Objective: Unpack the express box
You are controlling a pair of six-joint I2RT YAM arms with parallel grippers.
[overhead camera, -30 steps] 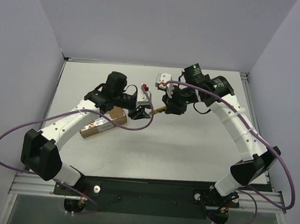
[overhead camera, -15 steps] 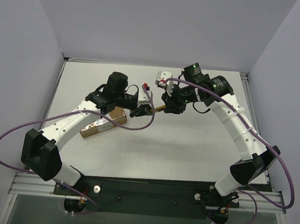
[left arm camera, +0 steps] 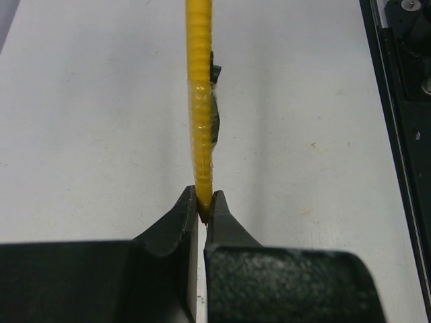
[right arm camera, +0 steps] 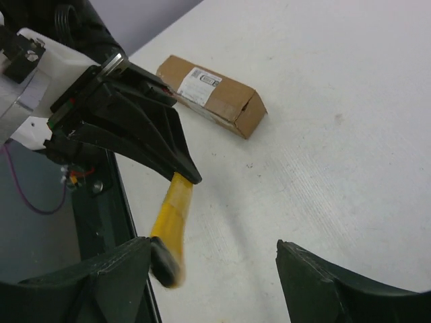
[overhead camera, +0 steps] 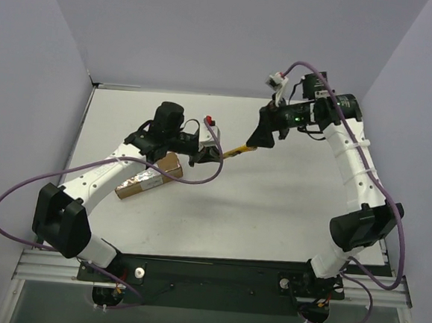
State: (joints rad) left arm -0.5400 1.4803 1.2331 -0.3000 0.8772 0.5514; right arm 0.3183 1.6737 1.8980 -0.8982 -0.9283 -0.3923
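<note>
Clamping the yellow knife, the left tool hangs near the express box; right tool apart.

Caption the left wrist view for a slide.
Left claw shut on one end of the yellow utility knife, white table behind.

Closed brown express box lies flat, white label facing up.

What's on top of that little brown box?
A white shipping label lies atop the express box. Overhead, the left arm covers one end; its inside is hidden.
</note>
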